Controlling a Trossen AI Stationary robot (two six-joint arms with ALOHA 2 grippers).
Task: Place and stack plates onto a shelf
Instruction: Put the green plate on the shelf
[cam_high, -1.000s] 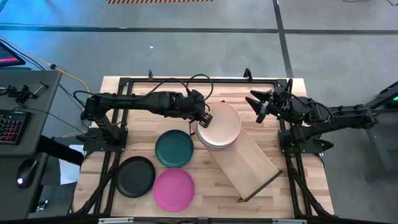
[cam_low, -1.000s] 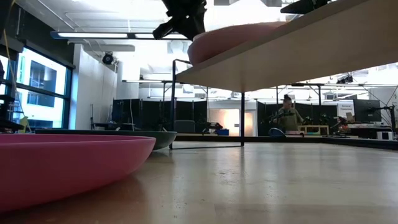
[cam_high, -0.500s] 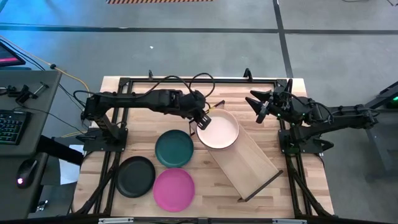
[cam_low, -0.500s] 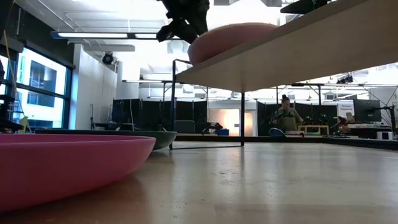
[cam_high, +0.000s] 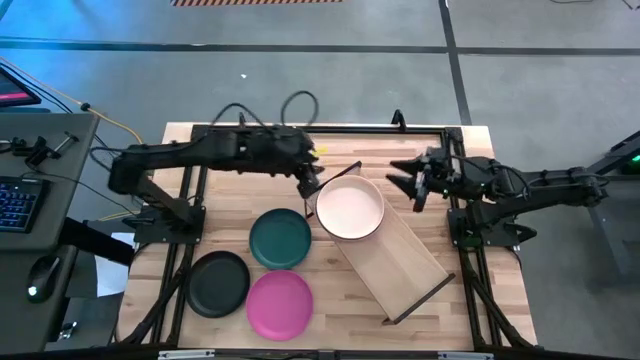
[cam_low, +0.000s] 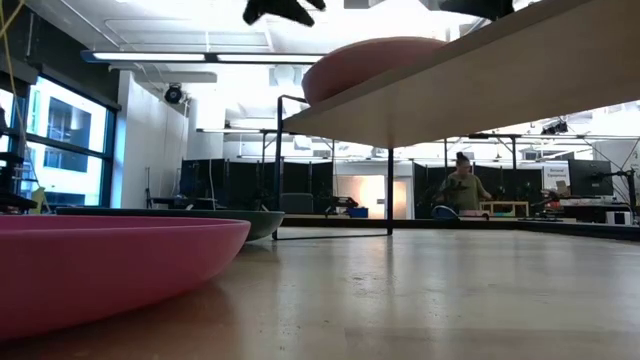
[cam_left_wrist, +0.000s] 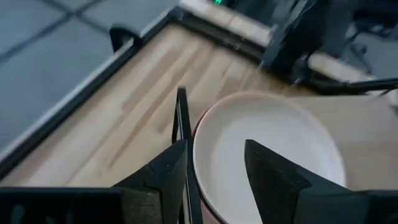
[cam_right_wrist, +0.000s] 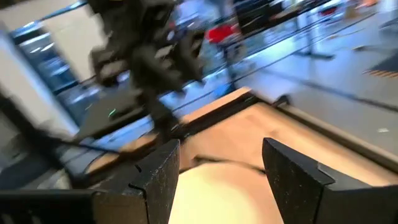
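From above, the shelf (cam_high: 392, 252) lies diagonally at the table's right, the light pink plate (cam_high: 350, 209) resting on its far end. The dark green plate (cam_high: 280, 238), black plate (cam_high: 219, 283) and magenta plate (cam_high: 279, 304) sit left of it. The left gripper (cam_high: 310, 183), fingers spread and empty, hangs just beside the pink plate; the right gripper (cam_high: 410, 183) waits to its right, fingers parted.

At table height, the plates look stiff and light; the thin rim seems the only grip.

From the left wrist, the shelf beneath the pink plate is hidden.
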